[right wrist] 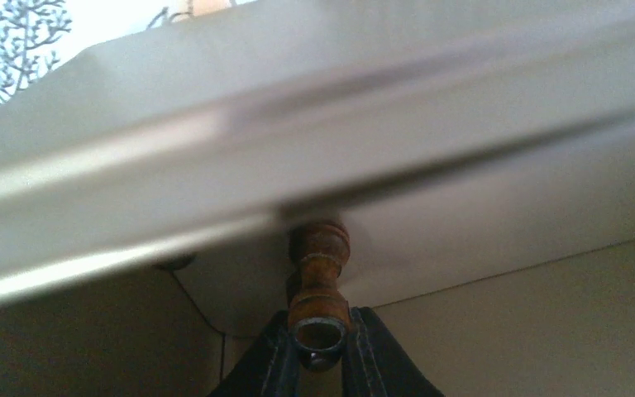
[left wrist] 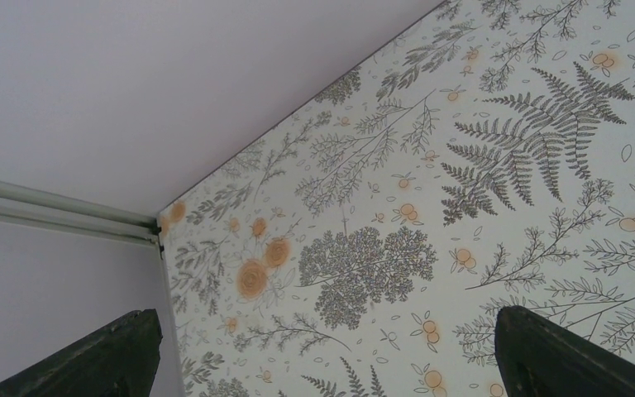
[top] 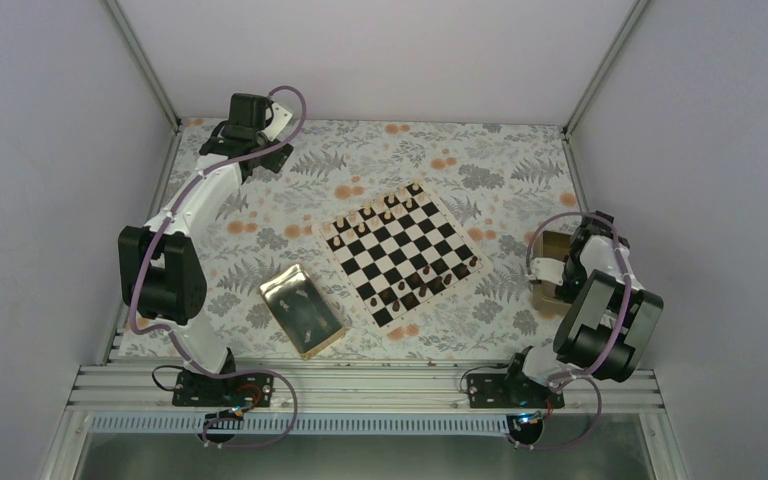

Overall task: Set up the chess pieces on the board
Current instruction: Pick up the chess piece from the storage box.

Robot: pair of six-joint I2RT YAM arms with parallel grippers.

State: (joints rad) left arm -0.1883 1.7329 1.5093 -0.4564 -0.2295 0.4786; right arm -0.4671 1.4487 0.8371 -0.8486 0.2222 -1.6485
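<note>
So the right jaws are down in the tan box [top: 552,245], pinching a dark brown chess piece [right wrist: 319,285] by one end. Its long axis runs straight out from the jaws toward the box wall. The left jaws are spread wide over the floral worktop [left wrist: 463,207] at the far-left corner. The board [top: 403,255] sits diagonal mid-worktop.

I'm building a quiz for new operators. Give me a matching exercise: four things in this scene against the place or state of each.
Things:
1 board
2 gold tray
3 left end effector
4 right end effector

Places or states:
A shut on a dark chess piece
B open above the bare tablecloth
C middle of the tablecloth
D between the board and the left arm's base

Pairs: 1-C, 2-D, 3-B, 4-A
</note>
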